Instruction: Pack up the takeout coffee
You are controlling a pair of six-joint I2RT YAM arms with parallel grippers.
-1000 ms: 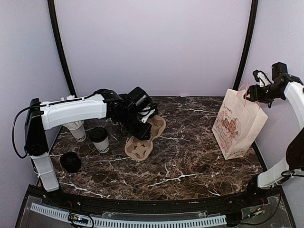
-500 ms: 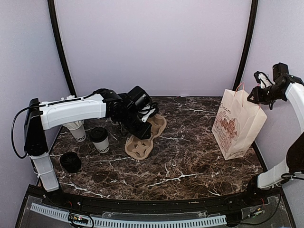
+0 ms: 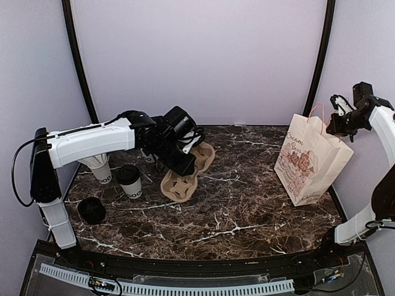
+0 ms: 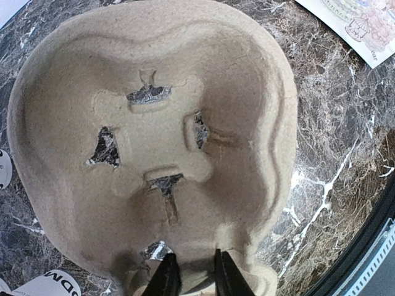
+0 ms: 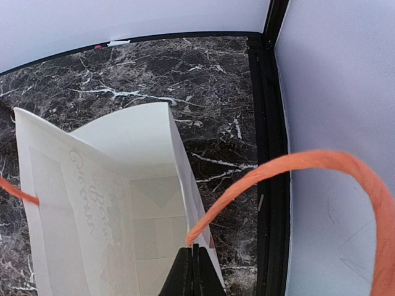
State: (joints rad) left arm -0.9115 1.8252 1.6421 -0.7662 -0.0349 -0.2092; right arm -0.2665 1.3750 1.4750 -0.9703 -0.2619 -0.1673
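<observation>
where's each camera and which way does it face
Top: above and behind the arms, facing down at the table; both arms show.
Left wrist: on the left arm, facing down onto the cup carrier; left gripper pinches its rim.
Right wrist: on the right arm, facing down into the paper bag; right gripper shut on its handle.
Shared: cup carrier, in top and left wrist.
</observation>
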